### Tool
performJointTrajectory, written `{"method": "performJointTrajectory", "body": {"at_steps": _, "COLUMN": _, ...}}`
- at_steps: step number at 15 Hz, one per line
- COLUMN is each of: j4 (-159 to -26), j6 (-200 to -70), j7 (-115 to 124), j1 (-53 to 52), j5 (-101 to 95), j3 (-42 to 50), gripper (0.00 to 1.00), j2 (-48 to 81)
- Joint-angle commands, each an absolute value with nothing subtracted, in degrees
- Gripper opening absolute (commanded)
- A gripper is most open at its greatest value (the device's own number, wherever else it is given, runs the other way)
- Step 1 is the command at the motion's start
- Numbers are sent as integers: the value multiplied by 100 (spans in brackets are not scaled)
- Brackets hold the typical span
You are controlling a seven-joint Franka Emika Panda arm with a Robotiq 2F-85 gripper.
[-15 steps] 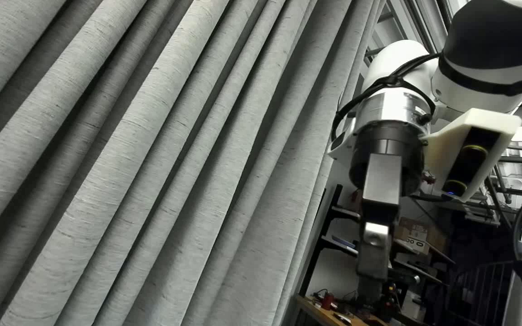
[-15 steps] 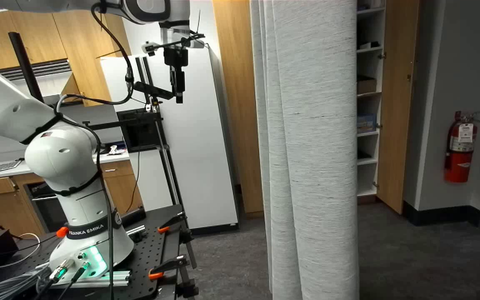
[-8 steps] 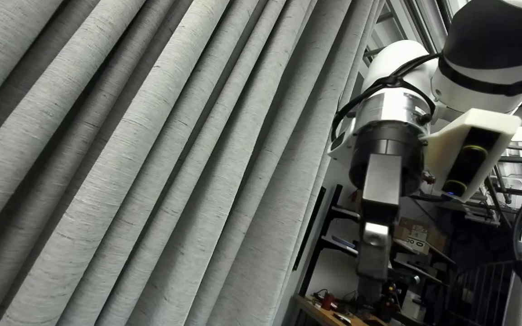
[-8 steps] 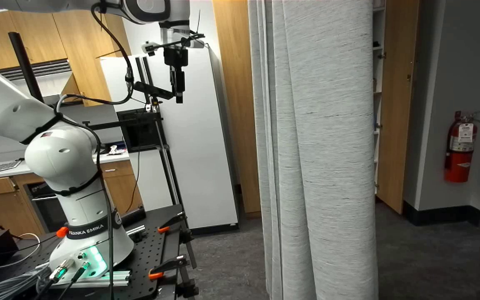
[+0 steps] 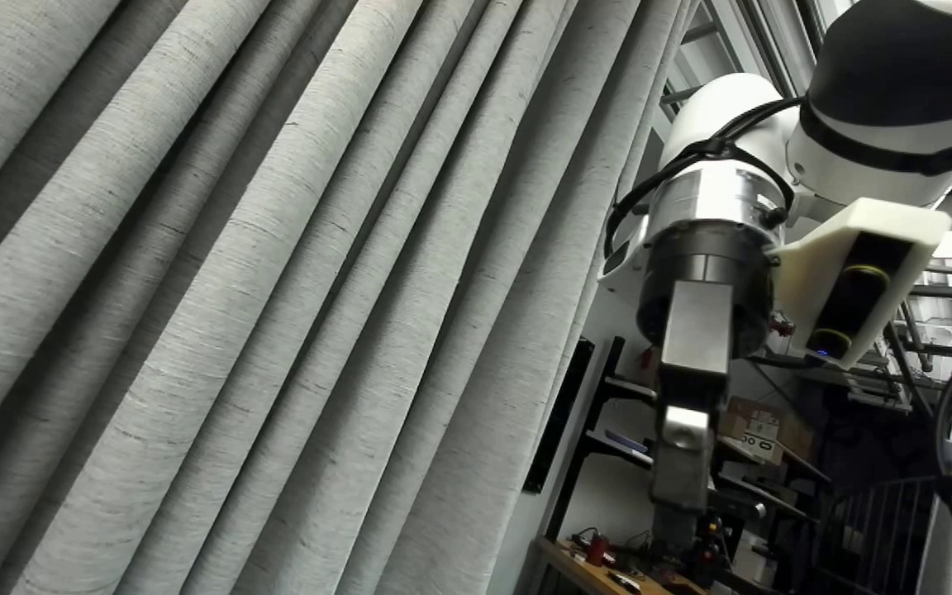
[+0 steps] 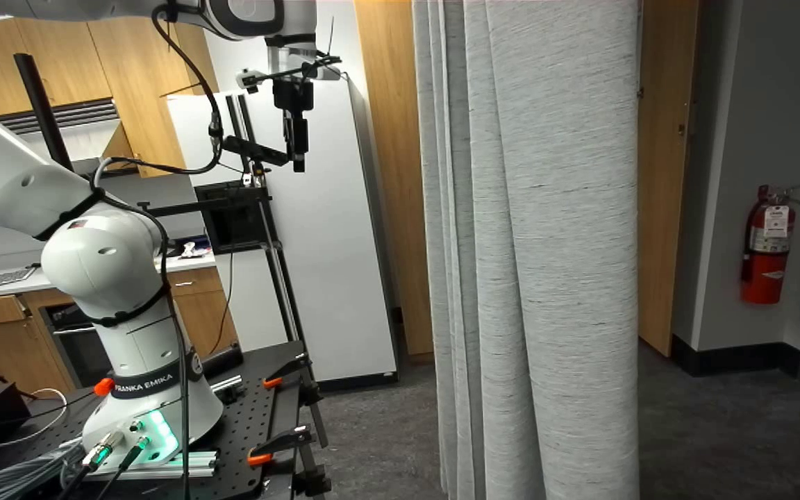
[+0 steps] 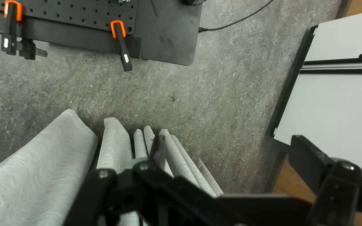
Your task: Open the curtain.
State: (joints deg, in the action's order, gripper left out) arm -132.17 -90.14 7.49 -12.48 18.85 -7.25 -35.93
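The curtain (image 5: 294,314), light-grey with long pleated folds, fills most of an exterior view and hangs from top to bottom. It hangs as a bundle of folds (image 6: 560,278) to the right of the arm in an exterior view. In the wrist view the folds (image 7: 58,157) show at lower left, partly behind the finger linkage. My gripper (image 7: 228,149) is open, with its fingers wide apart and only floor, furniture and the ends of some curtain folds in view between them. It points down (image 6: 296,163), apart from the curtain in that exterior view. The gripper also shows (image 5: 677,512) right of the curtain's edge.
A black table (image 7: 168,34) with orange-tipped clamps (image 7: 119,31) stands beside the curtain. A white fridge (image 6: 330,278) and wooden cabinet panel (image 6: 400,208) stand behind the arm. A fire extinguisher (image 6: 768,250) hangs at right. A dark flat panel (image 5: 559,421) shows past the curtain's edge.
The curtain has shifted: its right edge has moved right in an exterior view, covering the shelves, and its lower edge has moved left in an exterior view, uncovering the dark panel. The arm looks still.
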Motion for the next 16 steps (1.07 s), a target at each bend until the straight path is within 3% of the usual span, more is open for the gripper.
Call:
{"method": "performJointTrajectory", "body": {"at_steps": 1, "j4": -13198, "j6": -8974, "j7": 687, "j1": -1097, "j5": 1940, "j3": -832, "gripper": 100, "j2": -3598}}
{"method": "performJointTrajectory", "body": {"at_steps": 16, "j4": -13164, "j6": -8976, "j7": 705, "j1": -1035, "j5": 1854, "j3": -829, "gripper": 100, "j2": -3640}}
